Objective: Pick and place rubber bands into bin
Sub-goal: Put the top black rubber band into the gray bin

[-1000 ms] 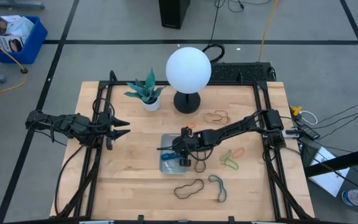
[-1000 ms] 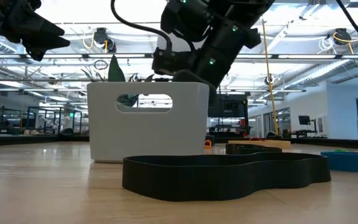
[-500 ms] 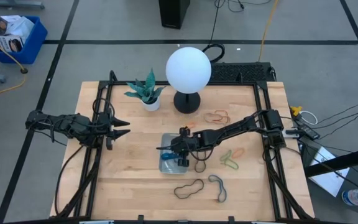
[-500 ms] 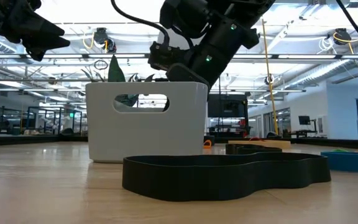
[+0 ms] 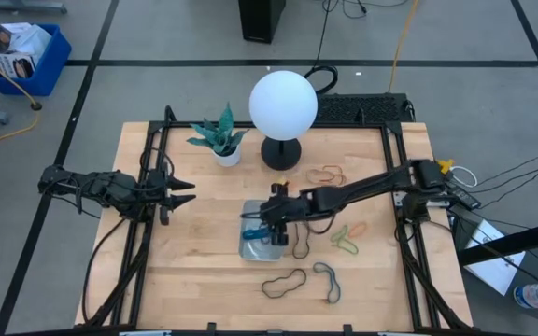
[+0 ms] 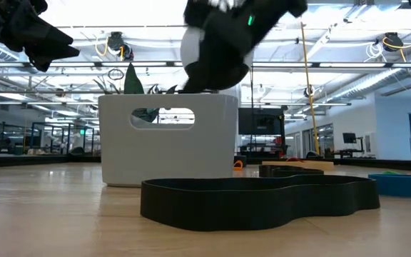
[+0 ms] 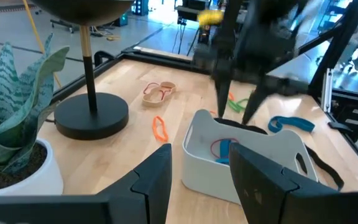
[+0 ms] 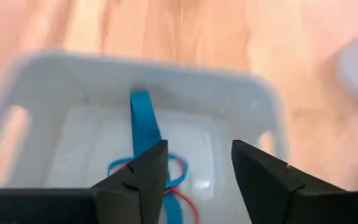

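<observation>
The bin (image 5: 261,245), a small pale tray, sits at the table's middle; in the right wrist view it holds a blue rubber band (image 8: 143,124) and a red one (image 8: 182,168). My right gripper (image 8: 194,171) hangs open just above the bin (image 8: 253,106), with nothing between its fingers. It shows blurred over the bin (image 6: 168,139) in the low view. My left gripper (image 5: 183,192) waits open at the table's left, pointing at the bin (image 7: 247,155). Other rubber bands lie flat on the wood: black (image 5: 283,282), grey-blue (image 5: 330,282), green (image 5: 346,245), orange (image 5: 353,228).
A white globe lamp (image 5: 283,105) on a black base and a small potted plant (image 5: 220,138) stand at the far side. More bands (image 5: 325,174) lie near the lamp base. A black loop (image 5: 302,248) lies right beside the bin. Bare wood shows toward the near edge.
My right gripper has risen from inside the bin to just above its rim, moving a little toward the far edge. The blue rubber band stays behind in the bin.
</observation>
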{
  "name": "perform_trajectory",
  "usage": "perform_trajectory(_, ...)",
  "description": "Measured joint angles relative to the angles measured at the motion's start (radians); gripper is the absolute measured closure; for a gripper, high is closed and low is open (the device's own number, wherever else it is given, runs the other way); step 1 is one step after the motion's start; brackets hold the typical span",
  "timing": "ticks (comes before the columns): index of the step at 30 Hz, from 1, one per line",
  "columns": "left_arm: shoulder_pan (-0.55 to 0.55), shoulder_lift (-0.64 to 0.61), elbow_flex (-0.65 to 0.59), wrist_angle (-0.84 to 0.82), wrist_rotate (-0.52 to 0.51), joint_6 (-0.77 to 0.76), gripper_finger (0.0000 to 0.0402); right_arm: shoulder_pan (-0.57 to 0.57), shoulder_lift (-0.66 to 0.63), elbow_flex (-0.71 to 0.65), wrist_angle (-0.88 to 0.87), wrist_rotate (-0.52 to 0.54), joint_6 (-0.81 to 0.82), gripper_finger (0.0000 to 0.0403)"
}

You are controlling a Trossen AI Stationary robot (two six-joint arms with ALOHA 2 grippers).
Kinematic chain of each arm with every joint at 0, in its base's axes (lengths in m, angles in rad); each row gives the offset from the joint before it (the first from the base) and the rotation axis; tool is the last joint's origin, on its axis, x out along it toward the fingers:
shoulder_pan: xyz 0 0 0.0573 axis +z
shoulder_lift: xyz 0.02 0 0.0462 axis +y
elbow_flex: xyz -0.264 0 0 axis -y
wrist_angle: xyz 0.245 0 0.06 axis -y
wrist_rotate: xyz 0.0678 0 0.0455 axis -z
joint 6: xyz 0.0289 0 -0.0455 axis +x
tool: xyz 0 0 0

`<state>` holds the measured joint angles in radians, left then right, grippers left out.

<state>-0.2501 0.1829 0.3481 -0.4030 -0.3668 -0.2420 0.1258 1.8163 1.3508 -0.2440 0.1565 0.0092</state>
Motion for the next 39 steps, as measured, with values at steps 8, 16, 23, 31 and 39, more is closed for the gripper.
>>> perform_trajectory(8, 0.000, 0.000, 0.000, 0.001, 0.000, -0.001, 0.0236, -0.015, -0.270, 0.000, -0.045, 0.001, -0.048, 0.0220)
perform_trajectory(16, 0.000, 0.000, 0.000, 0.002, 0.000, -0.002, 0.0236, 0.005, -0.391, 0.001, -0.047, 0.004, -0.091, 0.0222)
perform_trajectory(23, 0.000, 0.000, 0.000, 0.002, 0.000, -0.002, 0.0236, 0.057, -0.387, -0.004, -0.045, -0.003, -0.066, 0.0222)
perform_trajectory(31, 0.000, 0.000, 0.000, 0.002, 0.000, -0.001, 0.0236, 0.093, -0.396, -0.079, -0.079, -0.002, -0.030, 0.0222)
perform_trajectory(39, 0.000, 0.000, 0.000, 0.002, 0.000, -0.001, 0.0236, 0.145, -0.393, -0.268, -0.071, -0.002, 0.140, 0.0222)
